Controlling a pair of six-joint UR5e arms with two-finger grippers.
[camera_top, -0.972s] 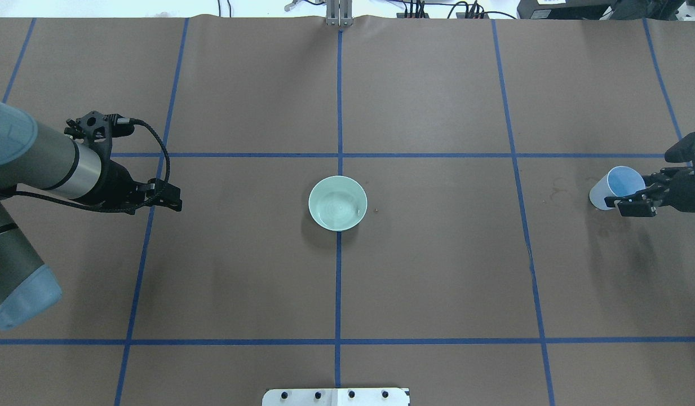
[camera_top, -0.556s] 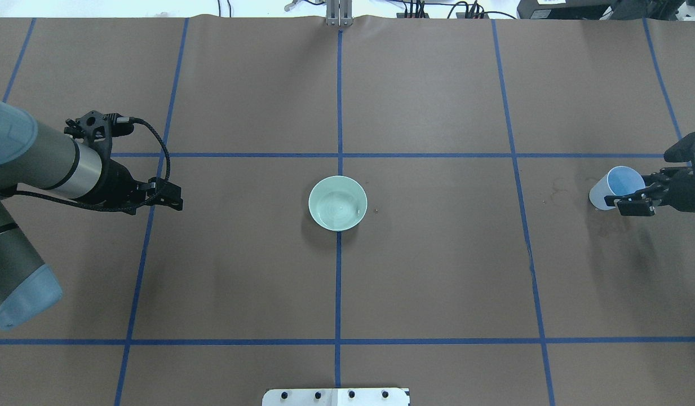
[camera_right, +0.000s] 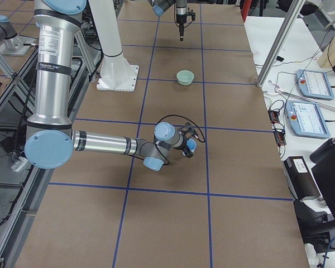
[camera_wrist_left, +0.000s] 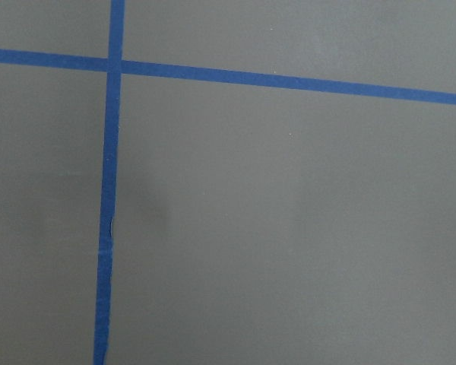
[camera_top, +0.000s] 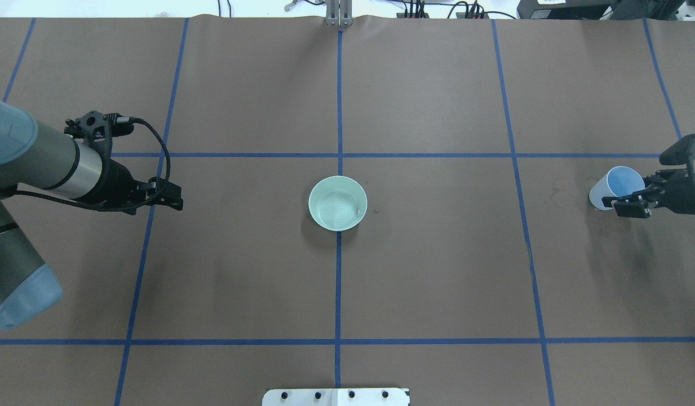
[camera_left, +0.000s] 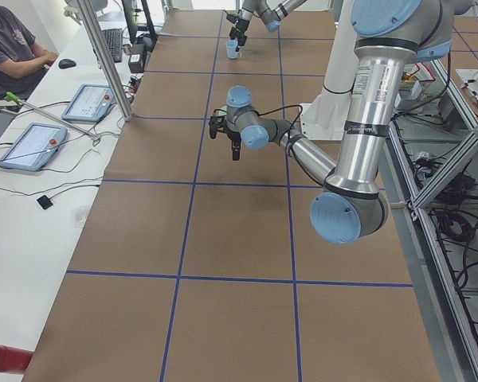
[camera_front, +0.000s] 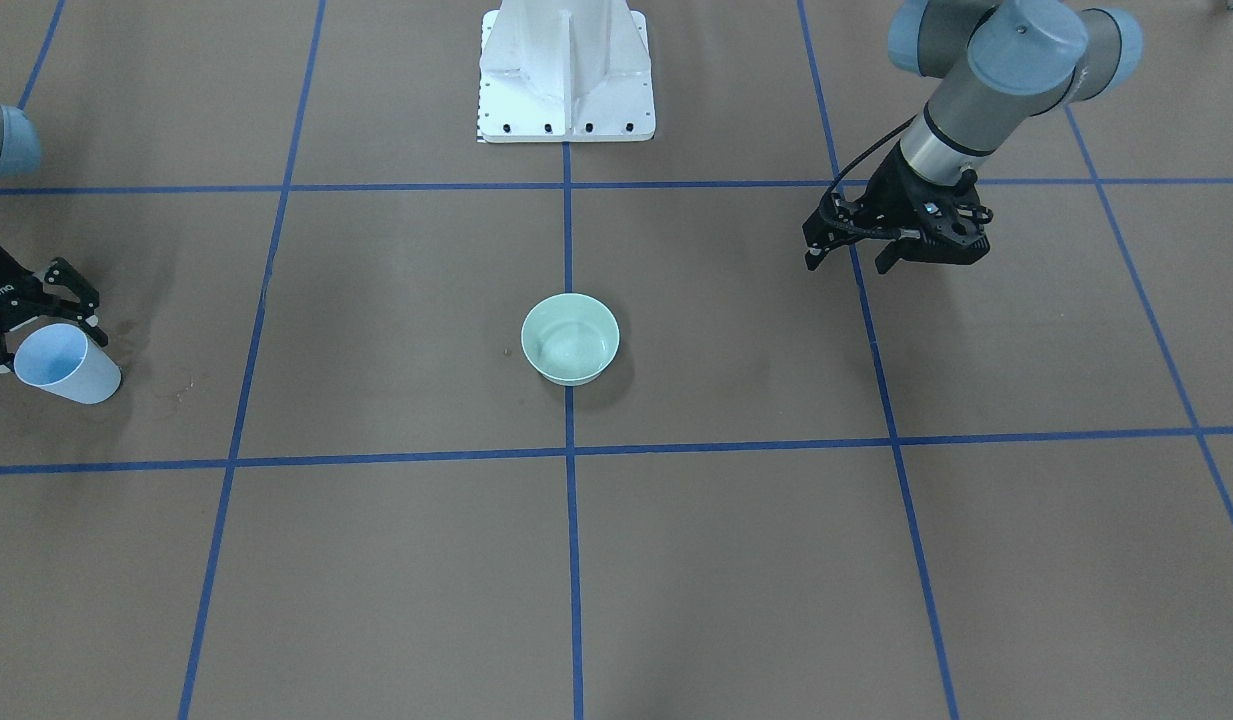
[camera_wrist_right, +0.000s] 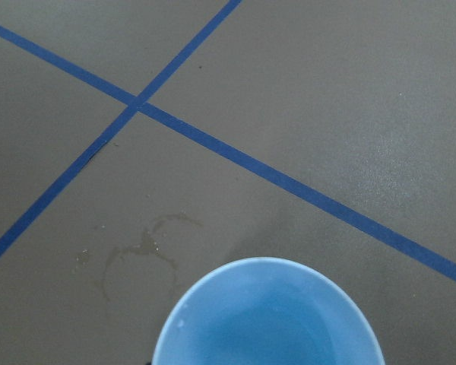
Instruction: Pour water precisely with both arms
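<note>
Now the green bowl (camera_top: 319, 189) lies empty at the centre of the table (camera_top: 437, 270). At the bowl's 3 o'clock, the right gripper (camera_top: 634, 194) closes around an upright blue cup (camera_top: 622, 181). At 9 o'clock, the left gripper (camera_top: 175, 202) hangs empty, fingers spread wide.

Brown paper covers my table (camera_top: 437, 270), gridded with blue tape (camera_top: 339, 84); at twelve o'clock stands a white desk (camera_left: 24, 215).
</note>
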